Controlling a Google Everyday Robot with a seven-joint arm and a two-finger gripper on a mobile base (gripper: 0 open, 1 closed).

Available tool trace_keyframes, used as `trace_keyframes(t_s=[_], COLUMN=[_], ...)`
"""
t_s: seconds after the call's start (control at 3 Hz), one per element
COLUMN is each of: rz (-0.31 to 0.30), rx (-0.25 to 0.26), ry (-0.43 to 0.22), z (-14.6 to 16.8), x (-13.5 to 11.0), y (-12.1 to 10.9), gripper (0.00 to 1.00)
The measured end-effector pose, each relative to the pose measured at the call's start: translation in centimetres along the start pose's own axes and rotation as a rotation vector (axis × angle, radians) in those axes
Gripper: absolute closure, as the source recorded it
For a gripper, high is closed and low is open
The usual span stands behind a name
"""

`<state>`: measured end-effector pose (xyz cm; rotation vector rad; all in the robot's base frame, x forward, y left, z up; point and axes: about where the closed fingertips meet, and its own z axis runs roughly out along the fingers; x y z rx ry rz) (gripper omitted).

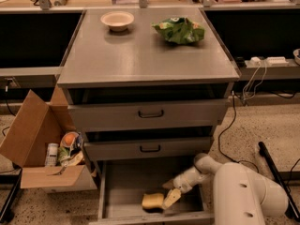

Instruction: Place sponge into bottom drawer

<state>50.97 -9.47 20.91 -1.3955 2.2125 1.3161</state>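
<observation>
A gripper (171, 197) reaches into the open bottom drawer (123, 182), at the right edge of the yellow sponge (152, 201) lying inside.

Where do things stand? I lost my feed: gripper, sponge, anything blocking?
Gripper low inside open bottom drawer, against sponge. Sponge in drawer, near front edge. No obstruction visible in drawer.

A pale round bowl (117, 20) sits at the back of the grey cabinet top (145, 62), a crumpled green snack bag (179, 30) well apart beside it. An open cardboard box (28, 135) of cans and packets stands by the cabinet
</observation>
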Motion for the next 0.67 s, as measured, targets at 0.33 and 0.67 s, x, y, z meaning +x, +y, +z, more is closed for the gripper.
trace_keyframes(t_s=[0.33, 0.67], rz=[-0.01, -0.054], rx=[-0.002, -0.055], ry=[-0.019, -0.101], z=[-0.6, -3.0], x=[-0.3, -0.5], y=[0.0, 1.2], gripper=[0.0, 0.0])
